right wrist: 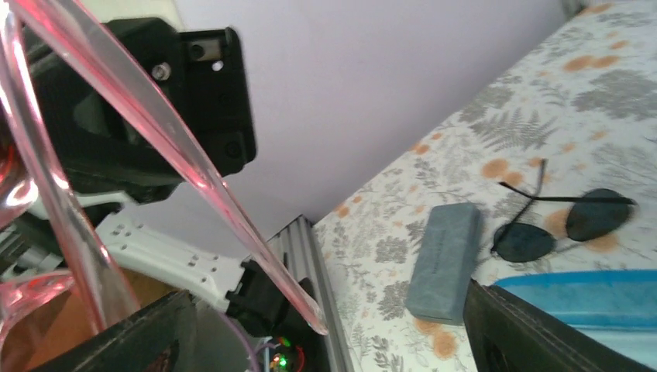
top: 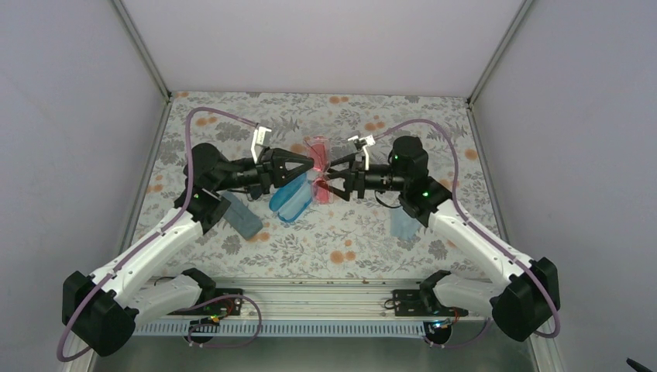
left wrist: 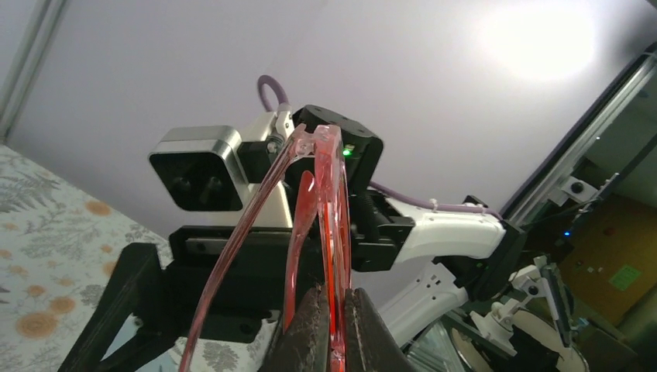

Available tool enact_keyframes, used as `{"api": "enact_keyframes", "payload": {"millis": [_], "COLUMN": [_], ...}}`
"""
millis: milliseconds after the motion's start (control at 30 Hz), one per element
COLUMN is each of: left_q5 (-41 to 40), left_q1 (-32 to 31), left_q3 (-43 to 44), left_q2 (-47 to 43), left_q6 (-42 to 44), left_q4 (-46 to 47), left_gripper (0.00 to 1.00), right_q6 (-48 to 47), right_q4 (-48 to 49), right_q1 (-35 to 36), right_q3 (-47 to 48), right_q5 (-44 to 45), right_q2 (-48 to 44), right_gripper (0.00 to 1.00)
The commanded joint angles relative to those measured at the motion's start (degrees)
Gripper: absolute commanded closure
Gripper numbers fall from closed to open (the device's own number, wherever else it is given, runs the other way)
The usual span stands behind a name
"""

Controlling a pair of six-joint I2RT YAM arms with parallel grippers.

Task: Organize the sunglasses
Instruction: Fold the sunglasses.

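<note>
Am watching left gripper (top: 313,163) pinching pink-red sunglasses (left wrist: 330,203) by frame, fingers clamped tight, holding them raised over the table's middle. Right gripper (top: 335,180) is facing it, jaws standing wide apart, pink temple arm passing between them. Black sunglasses (right wrist: 559,225) are lying on table (top: 434,139) beside grey case (right wrist: 445,260), near blue case (right wrist: 589,291).

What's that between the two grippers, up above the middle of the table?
A pair of pink sunglasses, clearest in the top view. The left gripper is shut on them; the right gripper is open beside them.
</note>
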Motion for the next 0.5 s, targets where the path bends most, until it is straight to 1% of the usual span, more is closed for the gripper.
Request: {"api": "enact_keyframes", "payload": {"millis": [0,33,100,133,167,200,267,333,367,400,467], "left_q5": [-1.8,-1.9,-1.9,-1.9,-1.8,-1.4,-0.4,0.6,1.0,1.4,1.8], "left_q1": [0.5,0.5,0.5,0.5,0.5,0.5,0.5,0.5,0.5,0.5,0.5], "left_q3": [0.7,1.1,1.7,1.9,2.1,2.1,2.3,2.2,2.2,2.2,2.1], "left_q2": [-0.2,-0.5,-1.1,-1.4,-1.6,-1.7,-2.0,-2.2,-2.2,-2.3,-2.2], "left_q6": [3.9,4.9,7.0,7.8,8.5,9.1,9.9,10.2,10.1,10.0,10.0], "left_q4": [-3.3,-4.7,-7.0,-7.8,-8.5,-9.1,-9.5,-9.1,-8.9,-8.7,-8.6], "left_gripper": [0.98,0.98,0.98,0.98,0.98,0.98,0.98,0.98,0.98,0.98,0.98], "right_q6": [-4.8,-5.2,-5.2,-4.4,-3.3,-2.1,-0.6,-0.8,-1.3,-1.9,-3.1], "right_q4": [-9.0,-9.3,-6.9,-5.0,-3.8,-3.8,-6.0,-9.1,-10.8,-11.6,-10.2], "right_q1": [0.8,0.7,0.5,0.3,0.3,0.2,0.1,0.1,0.1,0.2,0.1], "right_q3": [2.8,2.3,0.4,-0.5,-0.8,-0.3,3.0,6.7,8.4,9.9,11.2], "right_q5": [14.2,17.1,19.5,20.2,21.5,24.2,26.7,26.8,25.9,24.3,18.1], "right_q2": [-2.8,-3.9,-7.9,-9.3,-10.2,-10.1,-7.7,-3.2,-1.0,1.2,4.1], "right_gripper": [0.16,0.18,0.23,0.29,0.36,0.43,0.55,0.6,0.61,0.61,0.58]}}
